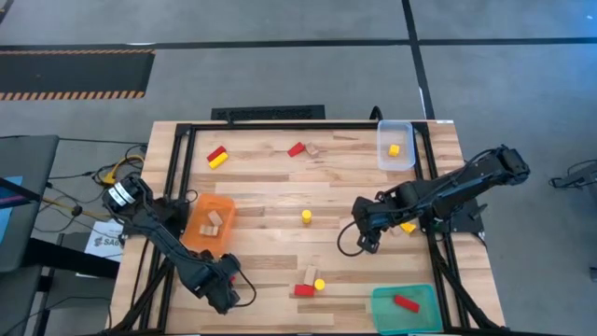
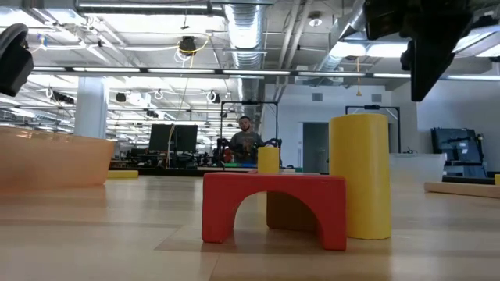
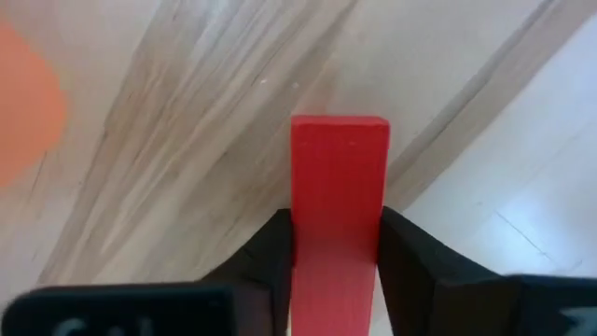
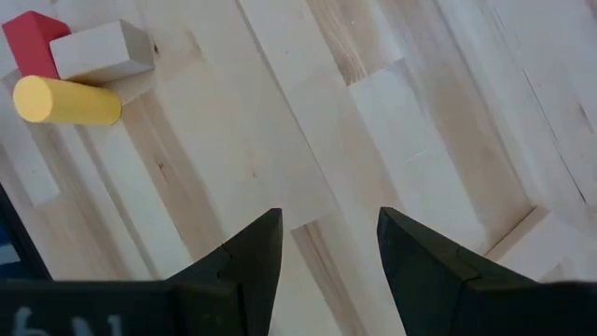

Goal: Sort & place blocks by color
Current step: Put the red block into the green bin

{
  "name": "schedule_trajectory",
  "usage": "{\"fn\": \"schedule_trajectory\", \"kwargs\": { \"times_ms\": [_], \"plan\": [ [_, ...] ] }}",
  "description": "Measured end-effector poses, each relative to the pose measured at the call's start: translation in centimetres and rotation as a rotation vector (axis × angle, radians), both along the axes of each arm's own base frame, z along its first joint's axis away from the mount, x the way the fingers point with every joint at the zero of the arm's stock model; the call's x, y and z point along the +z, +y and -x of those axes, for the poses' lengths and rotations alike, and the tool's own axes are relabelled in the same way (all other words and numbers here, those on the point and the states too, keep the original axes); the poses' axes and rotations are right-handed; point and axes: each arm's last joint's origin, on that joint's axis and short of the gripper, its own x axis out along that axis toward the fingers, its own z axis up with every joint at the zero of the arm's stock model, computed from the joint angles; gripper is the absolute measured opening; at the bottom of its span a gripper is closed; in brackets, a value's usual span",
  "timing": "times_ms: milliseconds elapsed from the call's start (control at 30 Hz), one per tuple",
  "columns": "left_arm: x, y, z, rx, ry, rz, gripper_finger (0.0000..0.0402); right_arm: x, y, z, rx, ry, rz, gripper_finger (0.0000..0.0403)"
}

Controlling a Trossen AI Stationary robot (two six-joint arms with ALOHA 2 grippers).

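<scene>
While the left gripper (image 3: 336, 271) clenches a red bar (image 3: 338, 201) over the bench's (image 1: 270, 187) near-left corner, the right gripper (image 4: 322, 247) hangs released mid-bench.
Orange tray (image 1: 209, 225) beside left arm; red arch (image 2: 273, 204), yellow cylinder (image 2: 359, 173) between the arms.

Bright, even overhead light; ceiling lamps (image 2: 141, 69) glare in the low view. Soft shadows lie on the desk (image 1: 270, 187). The red block (image 3: 338, 205) blurs close up.

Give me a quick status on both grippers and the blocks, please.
Left gripper shut on a red block, near the table's front edge. Right gripper open, empty, over bare table. Loose blocks remain, like the yellow cylinder. Nothing in the way.
</scene>
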Motion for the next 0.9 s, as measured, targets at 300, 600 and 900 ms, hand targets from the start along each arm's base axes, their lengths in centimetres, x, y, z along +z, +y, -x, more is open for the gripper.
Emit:
{"fn": "schedule_trajectory", "kwargs": {
  "times_ms": [300,600,900],
  "plan": [
    [4.7,2.1,-2.9,-0.053,-0.251,-0.029,0.0089,0.0,0.5,0.1,0.017,0.005,-0.026,0.0198],
    [12.5,9.6,-5.5,0.075,-0.706,-0.202,0.0089,0.6,1.6,-1.0,0.046,-0.147,-0.064,0.0198],
    [16.4,12.9,-9.8,-0.188,-1.107,0.109,0.0089,1.5,2.5,-2.1,0.207,-0.332,-0.045,0.0198]
  ]
}}
